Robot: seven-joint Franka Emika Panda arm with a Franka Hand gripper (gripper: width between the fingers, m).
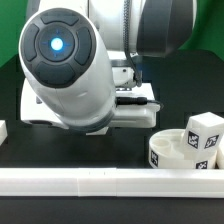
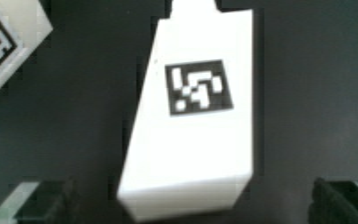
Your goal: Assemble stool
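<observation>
white plastic stool leg [image 2: 194, 110] with a square tag [image 2: 197, 88] lies on the dark desk [image 2: 318, 90] between the wide-open fingers [image 2: 345, 200] of the end effector [image 2: 190, 203], which grips nothing. the leg looks slightly skewed to the fingers, so closing now could twist or shove it rather than seat it squarely. only the wrist view shows this leg clearly; the exterior view, its middle blocked by the arm [image 1: 65, 70], alone shows the round seat [image 1: 165, 152] and another leg [image 1: 205, 135] beside the rail [image 1: 90, 182].

No words, numbers or brands to read anywhere, just black-and-white square tags [image 2: 199, 88]: one on the leg [image 2: 190, 160], part of one on a white piece [image 2: 2, 75] beside it, and more on the seat [image 1: 163, 157] and second leg [image 1: 206, 128].
</observation>
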